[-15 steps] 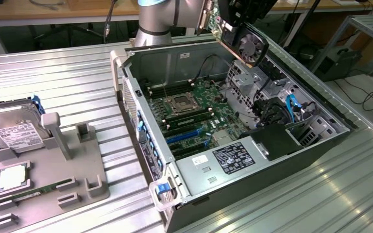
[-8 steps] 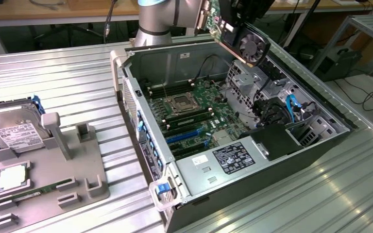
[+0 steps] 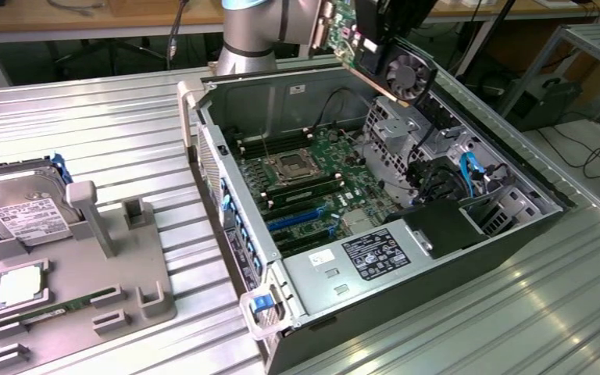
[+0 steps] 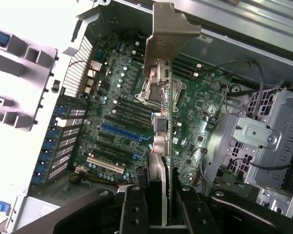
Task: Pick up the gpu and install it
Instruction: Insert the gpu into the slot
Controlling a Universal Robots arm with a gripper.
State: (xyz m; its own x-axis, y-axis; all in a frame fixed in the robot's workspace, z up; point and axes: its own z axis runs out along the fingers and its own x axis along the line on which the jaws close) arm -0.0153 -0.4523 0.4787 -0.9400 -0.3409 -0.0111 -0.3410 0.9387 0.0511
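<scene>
At the exterior view's top, the gpu (image 3: 378,55) is being clamped by the gripper (image 4: 158,202) over the open case (image 3: 284,105), so its edge faces the motherboard (image 3: 326,183).

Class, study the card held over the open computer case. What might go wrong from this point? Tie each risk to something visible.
1. The claw holds the gpu in the air above the motherboard; a slip would likely drop it onto the board.
2. The blue slot is narrow; a slightly tilted card might miss it and scrape nearby components.
3. Black cables run beside the drive cage and might snag the card's bracket.
</scene>
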